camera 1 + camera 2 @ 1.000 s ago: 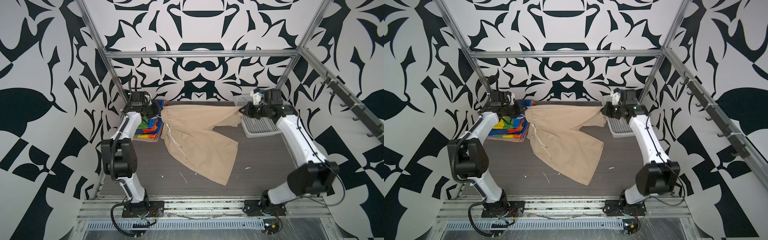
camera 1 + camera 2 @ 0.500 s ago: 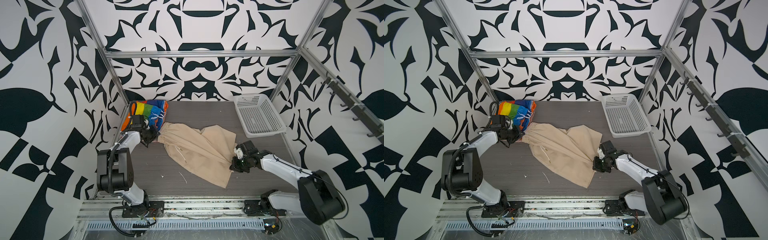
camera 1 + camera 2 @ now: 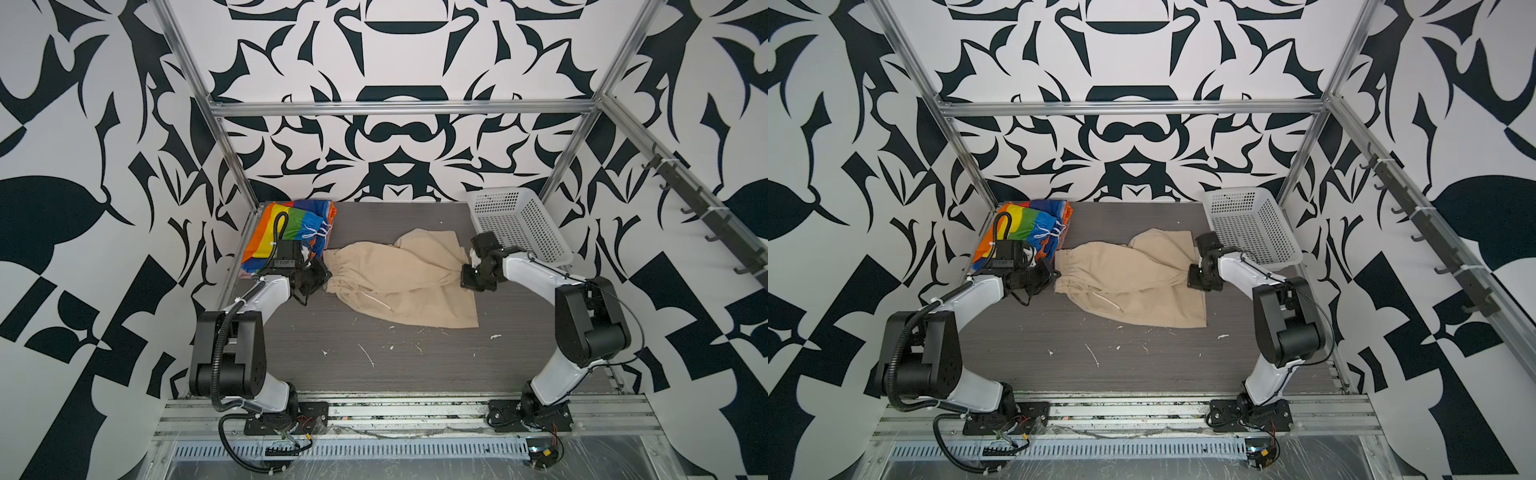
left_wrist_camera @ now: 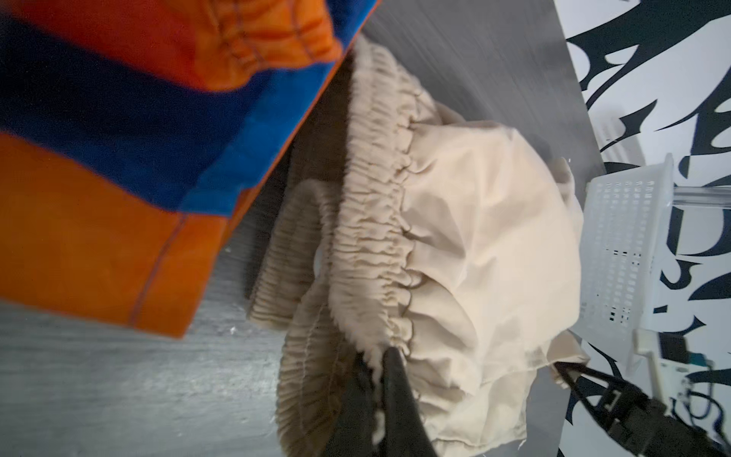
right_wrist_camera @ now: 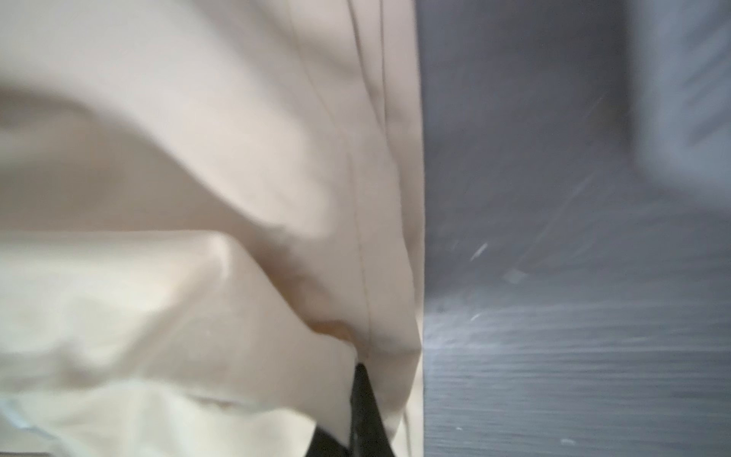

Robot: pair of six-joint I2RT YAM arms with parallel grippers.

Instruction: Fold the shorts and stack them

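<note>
Beige shorts (image 3: 399, 286) lie on the table (image 3: 374, 374), partly doubled over, stretched between two claws. The left claw (image 3: 323, 275) is clenched on the gathered waistband, just beside the folded rainbow shorts (image 3: 291, 220) in the far left corner. The right claw (image 3: 466, 272) is clenched on a leg hem, near the basket (image 3: 498, 192). Both pinches look shallow, so a tug could pull cloth free and spoil the fold. The left arm, hanging over the rainbow shorts, might drag them askew.

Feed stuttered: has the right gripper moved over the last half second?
Yes. The right gripper, shut on the beige shorts, has moved rearward, nearer the white basket.
</note>
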